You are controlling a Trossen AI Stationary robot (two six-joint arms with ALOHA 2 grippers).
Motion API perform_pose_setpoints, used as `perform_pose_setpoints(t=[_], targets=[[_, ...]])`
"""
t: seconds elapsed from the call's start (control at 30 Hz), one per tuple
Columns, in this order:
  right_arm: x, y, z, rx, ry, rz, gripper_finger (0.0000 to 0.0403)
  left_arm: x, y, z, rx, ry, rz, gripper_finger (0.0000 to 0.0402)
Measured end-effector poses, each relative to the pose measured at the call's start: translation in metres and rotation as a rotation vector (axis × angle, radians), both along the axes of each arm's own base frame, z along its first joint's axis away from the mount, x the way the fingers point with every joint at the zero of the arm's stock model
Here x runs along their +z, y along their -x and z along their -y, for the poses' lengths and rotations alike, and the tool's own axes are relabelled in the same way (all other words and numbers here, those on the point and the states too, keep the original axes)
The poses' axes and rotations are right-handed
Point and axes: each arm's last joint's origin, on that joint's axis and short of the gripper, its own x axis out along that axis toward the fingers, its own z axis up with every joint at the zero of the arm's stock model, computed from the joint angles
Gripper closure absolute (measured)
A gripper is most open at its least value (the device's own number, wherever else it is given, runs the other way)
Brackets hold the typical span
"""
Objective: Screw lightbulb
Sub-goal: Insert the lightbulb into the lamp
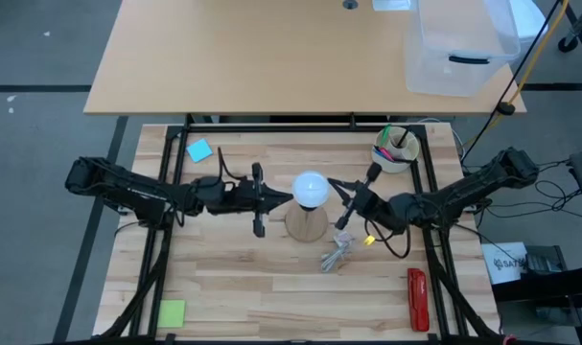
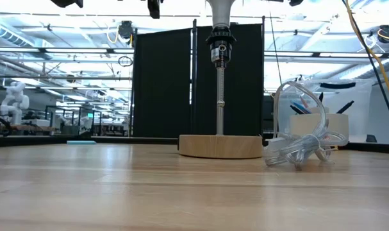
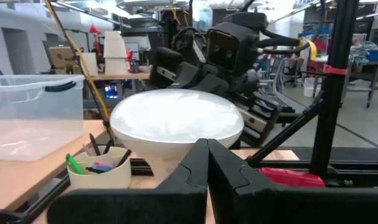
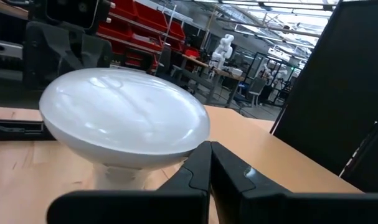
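The white lightbulb [image 1: 310, 189] stands upright in the black socket [image 2: 220, 50] on top of a thin metal stem that rises from the round wooden base [image 2: 220, 146]. In the low view only the bulb's neck [image 2: 218, 9] shows, at the top edge. My left gripper [image 1: 287, 198] is shut, level, with its tips at the bulb's left side below the globe [image 3: 176, 121]. My right gripper [image 1: 335, 190] is shut, level, with its tips at the bulb's right side under the globe's rim [image 4: 123, 118]. My left gripper's shut fingertips [image 3: 207, 149] point level from the table's left at the bulb's neck [image 3: 170, 163]; whether they touch it, I cannot tell. My right gripper's shut fingertips [image 4: 208, 150] point level from the table's right, just below the globe's rim [image 4: 189, 143]; whether they touch it, I cannot tell.
A clear coiled cable [image 1: 338, 254] lies right of the base, near side. A white cup of pens [image 1: 396, 150] stands at the far right. A blue note [image 1: 199, 149], a green note [image 1: 172, 312] and a red tool [image 1: 417, 299] lie on the table. A clear bin [image 1: 458, 43] sits on the far table.
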Motion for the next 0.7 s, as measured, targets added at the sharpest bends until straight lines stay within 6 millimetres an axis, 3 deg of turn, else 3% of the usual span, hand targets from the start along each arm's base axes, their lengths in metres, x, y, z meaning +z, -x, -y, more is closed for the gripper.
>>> perform_pose_setpoints(t=[0.2, 0.33, 0.7], targets=[[-0.002, 0.003, -0.008, -0.002, 0.001, -0.016, 0.0403, -0.001, 0.0, -0.009, 0.076, 0.029, -0.006, 0.0401], [-0.004, 0.002, -0.017, 0.114, 0.003, -0.026, 0.0403, -0.004, -0.002, -0.017, 0.148, 0.051, -0.031, 0.0401], [-0.006, 0.004, -0.022, 0.104, -0.002, -0.036, 0.0403, -0.005, 0.001, -0.023, 0.148, 0.069, -0.06, 0.0401]])
